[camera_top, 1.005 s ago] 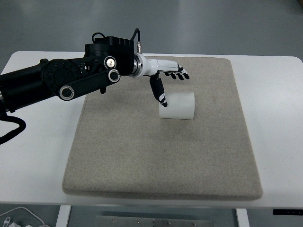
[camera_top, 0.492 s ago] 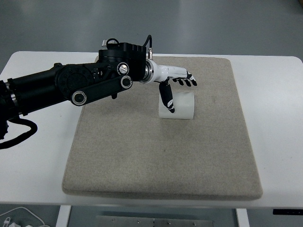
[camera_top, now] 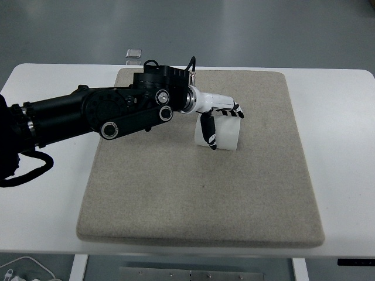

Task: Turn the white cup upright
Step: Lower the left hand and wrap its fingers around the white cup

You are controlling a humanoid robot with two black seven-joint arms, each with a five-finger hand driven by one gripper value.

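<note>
The white cup (camera_top: 228, 136) lies on its side on the beige mat (camera_top: 199, 193), slightly right of the mat's centre and toward its far half. My left hand (camera_top: 224, 129) comes in on a black arm (camera_top: 99, 111) from the left and is open astride the cup. Its thumb (camera_top: 208, 133) crosses the cup's near-left face. The other fingers (camera_top: 233, 112) curl over the cup's far top edge. The cup's opening is hidden by the hand. No right arm shows.
The mat covers most of a white table (camera_top: 340, 146). A small pale item (camera_top: 134, 54) lies on the grey floor beyond the table's far edge. A white cable (camera_top: 23, 266) shows at the bottom left, below the table.
My left arm has pushed further right and forward. The hand went from hovering spread by the cup's left end to straddling it, still open, thumb in front and fingers over the top. The cup shifted slightly.
</note>
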